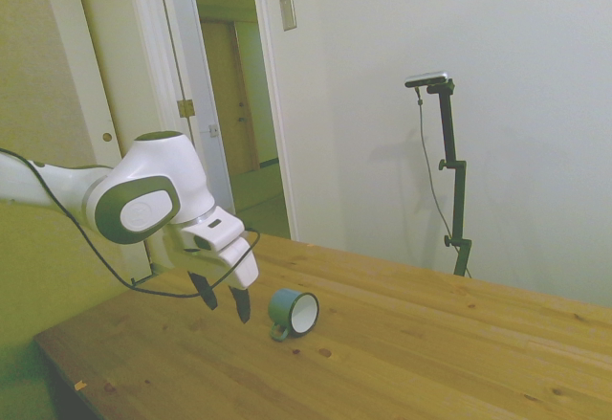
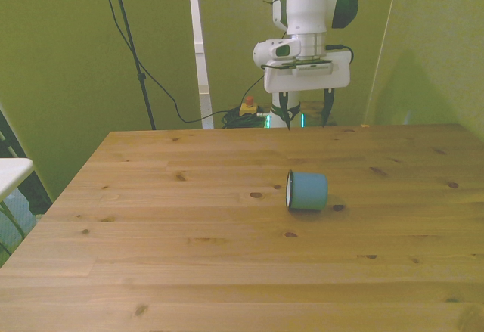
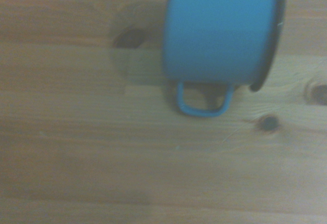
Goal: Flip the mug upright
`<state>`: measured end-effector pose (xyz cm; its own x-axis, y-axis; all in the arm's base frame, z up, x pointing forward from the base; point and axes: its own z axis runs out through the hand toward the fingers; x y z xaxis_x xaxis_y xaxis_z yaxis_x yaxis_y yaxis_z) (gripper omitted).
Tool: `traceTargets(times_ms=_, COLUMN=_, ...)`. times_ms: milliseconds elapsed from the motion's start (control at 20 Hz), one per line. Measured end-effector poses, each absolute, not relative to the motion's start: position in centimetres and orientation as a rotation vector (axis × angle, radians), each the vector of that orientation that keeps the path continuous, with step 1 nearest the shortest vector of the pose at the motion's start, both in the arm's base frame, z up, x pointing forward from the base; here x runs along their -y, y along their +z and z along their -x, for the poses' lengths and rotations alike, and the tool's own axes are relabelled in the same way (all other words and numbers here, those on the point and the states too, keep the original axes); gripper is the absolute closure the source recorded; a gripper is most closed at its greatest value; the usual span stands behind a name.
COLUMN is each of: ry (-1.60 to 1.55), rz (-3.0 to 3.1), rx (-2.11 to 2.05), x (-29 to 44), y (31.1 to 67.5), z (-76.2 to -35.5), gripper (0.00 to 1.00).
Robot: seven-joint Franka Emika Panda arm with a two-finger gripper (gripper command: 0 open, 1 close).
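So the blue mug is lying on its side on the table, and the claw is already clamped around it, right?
Not quite. The mug is lying on its side on the table, but the claw is open and apart from it, hanging above the wood beside it, as the side view shows.

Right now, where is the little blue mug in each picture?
Side view: the mug lies on its side on the wooden table, lower middle, white inside showing, just beside the tool.
Front view: mug right of centre, mid-table, below the tool.
Wrist view: mug fills the upper part, loop handle against the wood.
Shared landmark: the dark wood knot next to the mug, also in the wrist view.
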<state>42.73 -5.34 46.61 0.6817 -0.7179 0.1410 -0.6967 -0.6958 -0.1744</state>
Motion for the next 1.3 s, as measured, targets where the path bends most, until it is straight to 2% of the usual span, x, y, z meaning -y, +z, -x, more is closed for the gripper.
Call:
traceTargets(times_ms=150, ry=-0.337, rz=2.760, rx=-1.205, x=10.0, y=47.3, z=-44.3, gripper=0.00)
traceTargets(times_ms=350, ry=-0.323, rz=2.714, rx=-1.210, x=14.2, y=46.2, z=-47.8, gripper=0.00)
traceTargets(times_ms=400, ry=-0.308, rz=2.702, rx=-1.188, x=14.8, y=45.5, z=-50.7, gripper=0.00)
traceTargets(times_ms=650, ry=-0.305, rz=2.646, rx=-1.139, x=14.6, y=45.4, z=-51.9, gripper=0.00)
traceTargets(times_ms=1000, ry=-0.182, rz=2.564, rx=-1.014, x=13.1, y=41.8, z=-55.5, gripper=0.00)
traceTargets(times_ms=1300, ry=-0.124, rz=2.535, rx=-0.953, x=12.8, y=40.4, z=-56.7, gripper=0.00)
